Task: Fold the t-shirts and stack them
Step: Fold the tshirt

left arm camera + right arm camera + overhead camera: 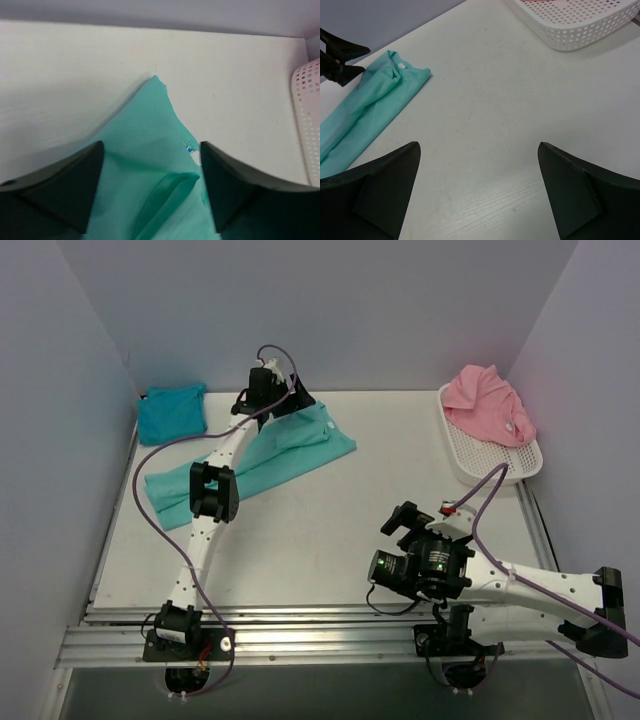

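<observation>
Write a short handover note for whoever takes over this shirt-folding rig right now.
Left tool: open, above the far end of the sea-green shirt, holding nothing.
Right tool: open over the table, empty.
Turquoise-blue shirt: folded, far left corner.
Sea-green shirt: a long narrow strip on the table.
Pink shirt: crumpled in the white basket.
Done: one shirt folded, one part-folded.
Left: finish the sea-green, fold the pink, stack all three.

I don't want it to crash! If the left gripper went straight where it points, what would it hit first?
Probably the sea-green t-shirt lying just ahead of the left gripper, though depth is unclear.
</observation>
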You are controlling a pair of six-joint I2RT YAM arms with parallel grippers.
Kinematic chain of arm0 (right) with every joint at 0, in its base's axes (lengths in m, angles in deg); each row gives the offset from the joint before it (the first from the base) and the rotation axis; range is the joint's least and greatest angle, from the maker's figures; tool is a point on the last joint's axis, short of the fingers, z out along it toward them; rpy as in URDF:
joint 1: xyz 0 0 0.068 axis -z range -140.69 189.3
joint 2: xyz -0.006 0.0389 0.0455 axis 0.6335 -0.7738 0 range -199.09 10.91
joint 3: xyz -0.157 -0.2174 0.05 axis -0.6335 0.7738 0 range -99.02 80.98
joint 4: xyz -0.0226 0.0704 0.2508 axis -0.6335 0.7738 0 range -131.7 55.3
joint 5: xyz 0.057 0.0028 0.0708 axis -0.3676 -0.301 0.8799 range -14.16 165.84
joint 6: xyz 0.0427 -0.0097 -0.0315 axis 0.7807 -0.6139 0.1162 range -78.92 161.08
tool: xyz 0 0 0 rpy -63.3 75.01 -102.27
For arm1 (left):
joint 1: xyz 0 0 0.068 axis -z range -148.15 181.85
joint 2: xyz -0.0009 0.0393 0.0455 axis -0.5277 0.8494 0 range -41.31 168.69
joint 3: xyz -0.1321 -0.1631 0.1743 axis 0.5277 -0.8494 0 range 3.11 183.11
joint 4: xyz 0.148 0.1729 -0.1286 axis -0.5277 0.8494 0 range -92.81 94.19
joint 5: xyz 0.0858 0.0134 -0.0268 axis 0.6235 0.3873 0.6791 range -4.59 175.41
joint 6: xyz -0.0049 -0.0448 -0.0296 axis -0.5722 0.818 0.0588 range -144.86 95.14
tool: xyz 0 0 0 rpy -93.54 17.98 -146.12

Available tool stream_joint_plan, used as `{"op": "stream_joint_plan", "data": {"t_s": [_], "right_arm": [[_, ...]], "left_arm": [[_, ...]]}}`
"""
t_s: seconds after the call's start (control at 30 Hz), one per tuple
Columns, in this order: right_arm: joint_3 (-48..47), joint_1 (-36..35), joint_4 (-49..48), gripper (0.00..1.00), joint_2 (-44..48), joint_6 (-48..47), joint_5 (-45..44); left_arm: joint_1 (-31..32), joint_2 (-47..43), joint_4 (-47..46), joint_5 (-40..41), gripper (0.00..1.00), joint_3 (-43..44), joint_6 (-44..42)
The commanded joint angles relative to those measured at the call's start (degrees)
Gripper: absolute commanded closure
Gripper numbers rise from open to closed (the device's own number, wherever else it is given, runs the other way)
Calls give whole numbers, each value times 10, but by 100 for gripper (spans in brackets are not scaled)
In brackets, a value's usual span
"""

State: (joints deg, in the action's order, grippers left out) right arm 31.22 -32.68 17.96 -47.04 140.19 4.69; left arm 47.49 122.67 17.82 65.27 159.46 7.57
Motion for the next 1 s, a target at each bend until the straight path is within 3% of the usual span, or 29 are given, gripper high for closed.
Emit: {"op": "stream_joint_plan", "data": {"t_s": [0.0, 0.17, 0.23, 0.37, 0.43, 0.47, 0.53, 0.6, 0.7, 0.97], "right_arm": [[10, 2, -12, 0, -13, -12, -26], [-4, 2, -74, 0, -42, -79, -31], [-11, 4, -157, 0, -53, -132, -31], [-31, 27, -353, 0, -108, -358, 20], [-29, 67, -500, 0, -129, -435, 117], [-21, 84, -549, 0, -150, -500, 166], [-22, 116, -662, 0, -192, -530, 285], [-58, 121, -697, 0, -233, -557, 326], [-128, 127, -721, 0, -320, -577, 404], [-293, 124, -757, 0, -522, -570, 542]], "left_arm": [[-3, -59, -115, 24, 3, 31, -2], [-12, -221, -106, 41, 6, -7, -34], [-16, -312, -79, 50, 6, -39, -38], [-24, -472, -41, 97, 6, -209, -46], [-27, -570, -32, 136, 6, -285, -53], [-28, -608, -33, 153, 6, -374, -57], [-29, -716, -48, 192, 6, -474, -68], [-33, -785, -74, 214, 6, -609, -69], [-39, -906, -67, 240, 6, -717, -76], [-36, -1024, 21, 311, 6, -809, -73]]}}
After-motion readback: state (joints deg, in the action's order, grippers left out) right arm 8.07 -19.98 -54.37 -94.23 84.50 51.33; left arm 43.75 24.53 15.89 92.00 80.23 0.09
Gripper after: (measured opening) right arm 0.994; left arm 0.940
